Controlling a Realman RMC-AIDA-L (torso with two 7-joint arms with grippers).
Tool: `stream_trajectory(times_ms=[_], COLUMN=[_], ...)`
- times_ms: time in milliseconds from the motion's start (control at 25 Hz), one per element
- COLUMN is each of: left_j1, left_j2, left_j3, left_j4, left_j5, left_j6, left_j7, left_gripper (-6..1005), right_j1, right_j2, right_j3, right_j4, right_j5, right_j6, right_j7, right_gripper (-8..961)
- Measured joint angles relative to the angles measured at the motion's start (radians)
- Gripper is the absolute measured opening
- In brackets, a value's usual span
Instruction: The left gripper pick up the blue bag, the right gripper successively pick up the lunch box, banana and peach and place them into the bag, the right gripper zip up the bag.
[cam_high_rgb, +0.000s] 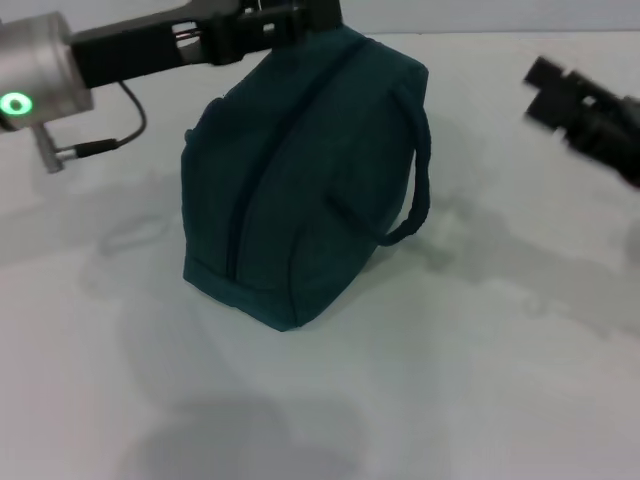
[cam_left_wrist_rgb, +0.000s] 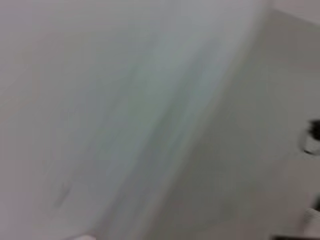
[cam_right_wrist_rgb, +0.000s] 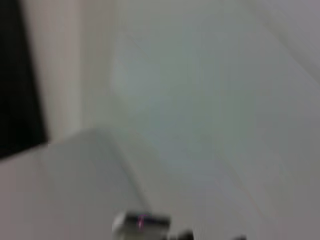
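— What's on the pale table (cam_high_rgb: 420, 400)?
— The blue bag (cam_high_rgb: 300, 190), zipped, mid-table. I see my left gripper (cam_high_rgb: 270, 22) at its top edge, grip unclear; the right gripper (cam_high_rgb: 560, 95) is apart, fingers unclear.

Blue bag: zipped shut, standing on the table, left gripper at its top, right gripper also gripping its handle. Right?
Not quite. In the head view the right gripper is off to the side, clear of the blue bag and its handle. The rest holds: the bag looks zipped, it stands on the table, and the left gripper is at its top.
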Motion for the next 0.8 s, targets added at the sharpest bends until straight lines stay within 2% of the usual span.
stream_trajectory(times_ms=[80,200,400,440,600,800], left_j1=[0.017,0.049,0.149,0.186,0.237,0.263], left_j2=[0.019,0.030,0.042,0.050,0.053,0.058], left_j3=[0.000,0.000,0.002,0.007,0.010,0.009], left_j4=[0.037,0.082,0.146,0.144,0.128,0.030], left_j5=[-0.002,-0.002,0.003,0.020,0.084,0.157], left_j6=[0.101,0.185,0.229,0.234,0.245,0.279], left_j7=[0.003,0.013,0.075,0.136,0.248,0.366], left_gripper=[870,875,882,883,882,880], right_j1=[0.000,0.000,0.013,0.017,0.018,0.018], right_j2=[0.000,0.001,0.015,0.021,0.034,0.066], right_j3=[0.000,0.001,0.000,0.001,0.000,-0.005], right_j4=[-0.038,-0.077,-0.096,-0.098,-0.099,-0.099], right_j5=[-0.064,-0.144,-0.273,-0.316,-0.371,-0.461], right_j6=[0.000,0.002,0.001,0.006,0.028,0.089], right_j7=[-0.027,-0.068,-0.151,-0.180,-0.218,-0.256], right_gripper=[855,857,860,861,863,867])
